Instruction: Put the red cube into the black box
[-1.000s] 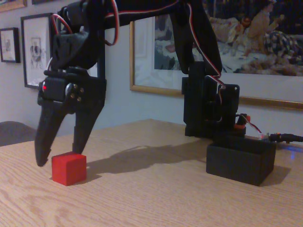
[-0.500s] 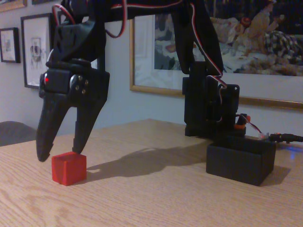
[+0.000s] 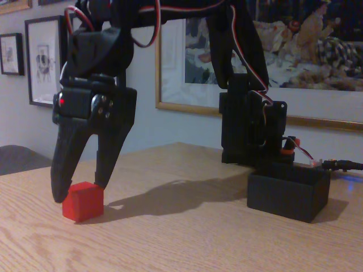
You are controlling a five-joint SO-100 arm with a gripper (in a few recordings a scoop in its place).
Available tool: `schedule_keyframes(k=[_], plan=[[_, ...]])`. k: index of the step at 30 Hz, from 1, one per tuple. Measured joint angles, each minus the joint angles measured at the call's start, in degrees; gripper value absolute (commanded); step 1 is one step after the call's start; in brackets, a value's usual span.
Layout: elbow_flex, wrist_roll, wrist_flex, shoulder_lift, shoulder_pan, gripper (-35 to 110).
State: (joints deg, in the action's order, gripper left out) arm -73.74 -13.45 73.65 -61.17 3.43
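The gripper (image 3: 79, 192) straddles the red cube (image 3: 83, 201) near the surface's left edge, fingers apart. Grasp step: next, close, lift, carry to the black box (image 3: 288, 194) at right.

Dim, grainy, soft-focused — arm's shadow falls rightward across table (image 3: 187, 238).

The black arm arched over from its base at right, its hand (image 3: 79, 190) pointing down at left, the two fingers spread apart.
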Motion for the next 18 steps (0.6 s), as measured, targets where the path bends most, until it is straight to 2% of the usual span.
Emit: schedule_keyframes(k=[18], plan=[[3.1,0.0,1.0,2.7,1.1,19]])
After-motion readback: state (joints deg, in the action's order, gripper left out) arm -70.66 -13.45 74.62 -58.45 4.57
